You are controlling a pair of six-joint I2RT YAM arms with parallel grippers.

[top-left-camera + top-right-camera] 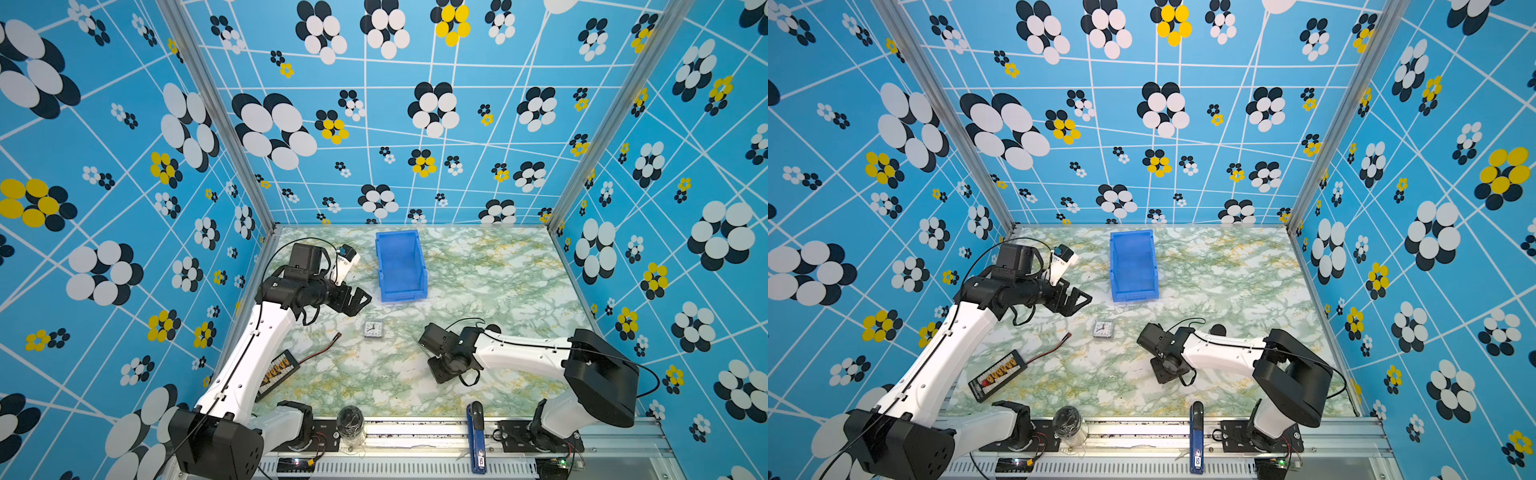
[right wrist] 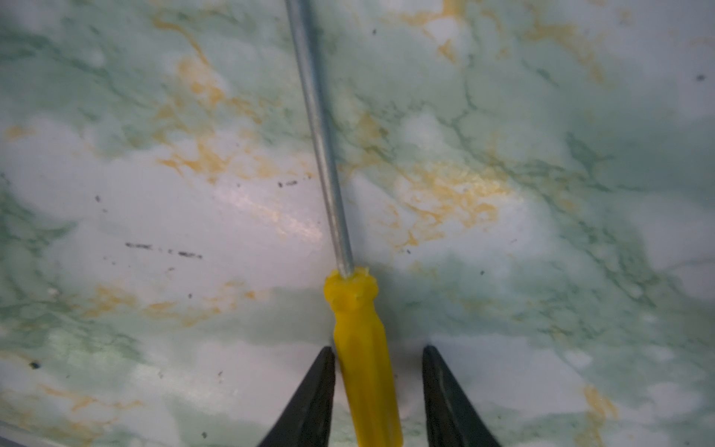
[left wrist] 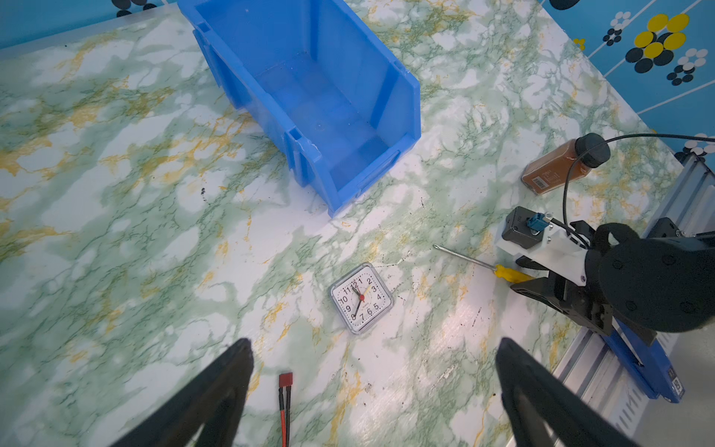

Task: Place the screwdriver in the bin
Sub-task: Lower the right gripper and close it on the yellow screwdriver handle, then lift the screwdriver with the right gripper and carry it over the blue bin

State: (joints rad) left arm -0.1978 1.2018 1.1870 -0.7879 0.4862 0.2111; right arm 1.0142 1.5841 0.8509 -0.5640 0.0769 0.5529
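The screwdriver [image 2: 361,348] lies flat on the glossy green-and-white marbled table [image 2: 154,216]: fluted yellow plastic handle, thin round steel shaft. My right pincer [image 2: 377,350] straddles the handle, jaws narrowly apart. One black finger [image 2: 317,387] seems to touch it and the other stands just clear, so nothing is gripped. In a top view the smooth, tall-walled blue plastic bin [image 1: 399,266] sits toward eleven o'clock from my pincer, well apart.
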